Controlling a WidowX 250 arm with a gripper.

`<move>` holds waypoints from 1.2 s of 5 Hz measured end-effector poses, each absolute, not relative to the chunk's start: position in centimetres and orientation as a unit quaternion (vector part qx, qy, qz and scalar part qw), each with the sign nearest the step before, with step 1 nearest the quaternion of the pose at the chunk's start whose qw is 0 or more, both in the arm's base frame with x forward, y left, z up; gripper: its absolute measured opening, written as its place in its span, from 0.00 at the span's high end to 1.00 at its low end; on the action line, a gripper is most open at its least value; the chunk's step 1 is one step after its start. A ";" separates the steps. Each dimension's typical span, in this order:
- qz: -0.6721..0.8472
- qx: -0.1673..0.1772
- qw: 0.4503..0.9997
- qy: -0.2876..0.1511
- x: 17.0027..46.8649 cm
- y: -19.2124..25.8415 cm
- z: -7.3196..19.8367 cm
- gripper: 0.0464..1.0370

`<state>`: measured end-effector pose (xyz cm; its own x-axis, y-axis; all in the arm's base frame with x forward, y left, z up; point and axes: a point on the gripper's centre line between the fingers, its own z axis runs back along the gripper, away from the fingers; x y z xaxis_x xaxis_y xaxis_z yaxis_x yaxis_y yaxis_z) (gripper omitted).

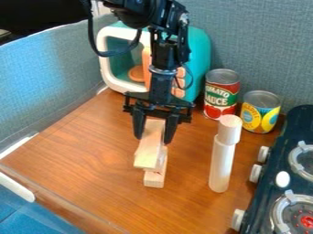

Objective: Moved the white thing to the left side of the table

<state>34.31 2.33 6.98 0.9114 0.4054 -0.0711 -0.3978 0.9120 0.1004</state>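
The black gripper [153,135] hangs over the middle of the wooden table, at the rear end of a pale wooden block [148,153]. This long block slants towards the front, above another small pale block [155,176]; whether it is held or resting there I cannot tell. To the right of the gripper stands a whitish cylinder [221,164], with a shorter, wider pale cylinder [229,130] on top of it. The gripper is apart from both cylinders.
A teal and white toy oven [196,59] stands behind the arm. Two cans, one red and green [221,93], one yellow and blue [260,112], are at the back right. A dark stove [299,123] lines the right edge. Grey panels [45,82] border the wooden table [92,160].
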 end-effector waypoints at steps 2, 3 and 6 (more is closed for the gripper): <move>0.201 0.040 0.977 0.058 34.1 2.2 6.9 0.51; 0.201 0.040 0.977 0.063 34.0 2.2 6.9 0.51; 0.237 0.029 0.971 0.015 34.6 4.5 11.7 0.51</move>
